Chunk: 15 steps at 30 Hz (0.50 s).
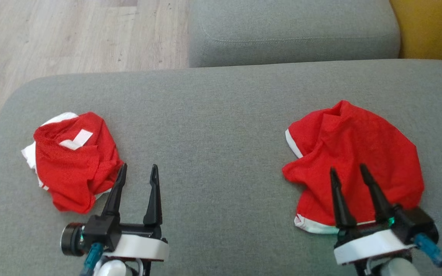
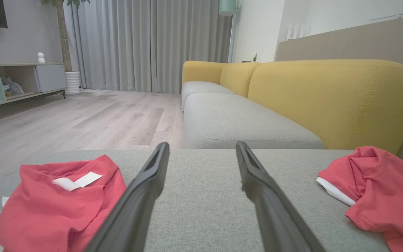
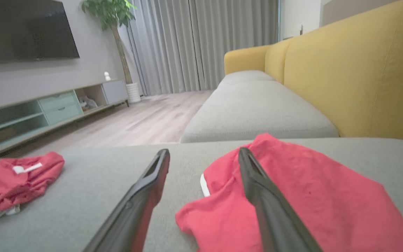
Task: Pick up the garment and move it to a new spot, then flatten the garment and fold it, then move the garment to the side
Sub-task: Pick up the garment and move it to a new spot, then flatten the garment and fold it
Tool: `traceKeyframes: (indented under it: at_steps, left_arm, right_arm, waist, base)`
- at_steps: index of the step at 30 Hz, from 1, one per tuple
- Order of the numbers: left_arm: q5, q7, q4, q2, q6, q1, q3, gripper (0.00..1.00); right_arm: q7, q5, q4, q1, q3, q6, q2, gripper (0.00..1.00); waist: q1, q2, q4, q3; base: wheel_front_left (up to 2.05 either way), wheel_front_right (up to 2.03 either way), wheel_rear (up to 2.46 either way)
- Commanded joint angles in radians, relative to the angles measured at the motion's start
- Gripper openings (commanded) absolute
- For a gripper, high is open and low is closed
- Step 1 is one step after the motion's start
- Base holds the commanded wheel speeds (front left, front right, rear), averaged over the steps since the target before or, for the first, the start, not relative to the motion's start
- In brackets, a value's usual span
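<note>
Looking down from the head view, both claws are hanging with dark fingers spread wide, gripping nothing. The left gripper [image 1: 139, 166] is sitting just right of a crumpled red mesh garment with a white tag [image 1: 73, 161], near left on the grey fabric sofa cushion [image 1: 213, 107]. The right gripper [image 1: 348, 168] is pointing over the near edge of a broader red garment with white trim [image 1: 355, 149], near right; it's a lumpy spread with no clear long axis.

Switching to the left wrist view, the fingers are aiming at bare cushion, with the tagged heap [image 2: 58, 206] lying off to their left.

Over in the right wrist view, one finger is overlapping the trimmed cloth [image 3: 310, 196] and the other is hanging over grey. I'm judging the right arm the better placed: its garment lies straight ahead and beneath.
</note>
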Motion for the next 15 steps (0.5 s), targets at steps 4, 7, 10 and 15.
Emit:
traceKeyframes:
  at_steps: [4, 7, 10, 15]
  left_arm:
    - [0.014, -0.005, -0.036, -0.004, -0.011, -0.048, 0.039, 1.00]
    - [0.019, -0.005, -0.038, -0.007, -0.017, -0.054, 0.044, 1.00]
    - [0.024, -0.005, -0.037, -0.011, -0.022, -0.060, 0.045, 1.00]
    - [0.033, -0.005, -0.033, -0.016, -0.031, -0.081, 0.039, 1.00]
  right_arm:
    - [0.000, -0.042, 0.038, -0.030, 0.029, -0.001, -0.006, 1.00]
    - [0.023, -0.064, 0.085, -0.054, 0.030, -0.001, -0.006, 1.00]
    - [0.053, -0.088, 0.131, -0.087, 0.027, -0.001, -0.006, 1.00]
    - [0.119, -0.154, 0.230, -0.147, 0.025, -0.001, -0.006, 1.00]
  waist:
    - [0.0001, 0.0000, 0.007, 0.005]
    - [0.0001, 0.0000, 0.016, 0.018]
    - [0.0001, 0.0000, 0.024, 0.037]
    - [0.0001, 0.0000, 0.043, 0.082]
  base:
    - [0.00, 0.00, 0.00]
    - [0.00, 0.00, 0.00]
    - [0.00, 0.00, 0.00]
    - [0.00, 0.00, 0.00]
